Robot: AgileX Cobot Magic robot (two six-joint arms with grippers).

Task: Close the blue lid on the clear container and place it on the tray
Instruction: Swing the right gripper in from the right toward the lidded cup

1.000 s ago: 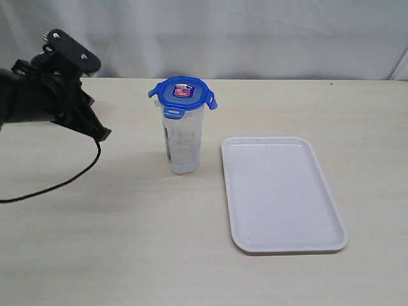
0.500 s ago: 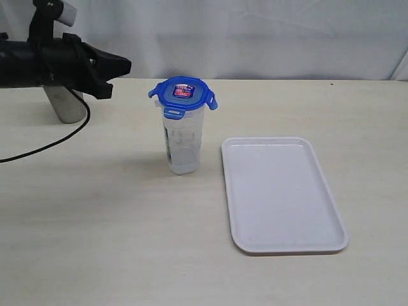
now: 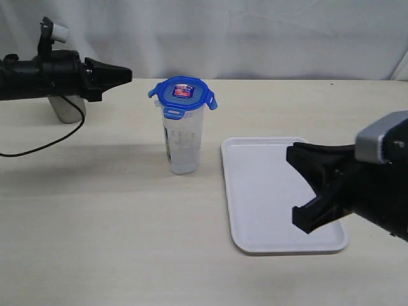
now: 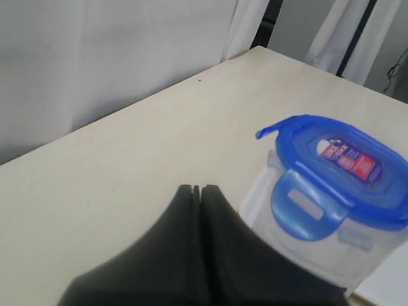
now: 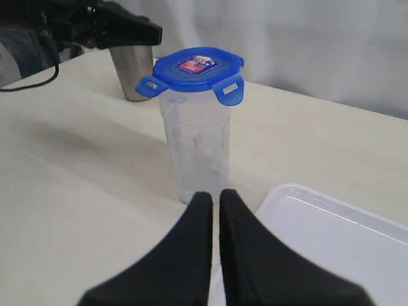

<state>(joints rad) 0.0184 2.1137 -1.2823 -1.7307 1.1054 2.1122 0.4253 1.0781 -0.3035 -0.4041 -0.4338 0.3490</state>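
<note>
- The left gripper [image 4: 200,189], fingers pressed together and empty, hung far-left of the container, pointing at it.
- The container [image 3: 183,148] stood mid-table, just left of the tray [image 3: 268,191], with the lid [image 3: 183,93] seated and its flaps sticking out, seemingly unlatched.
- Each flap probably needed a square downward push, lest the tall container tip.
- The right gripper [image 5: 215,193], fingers nearly together and empty, hovered at the tray's near right.
</note>
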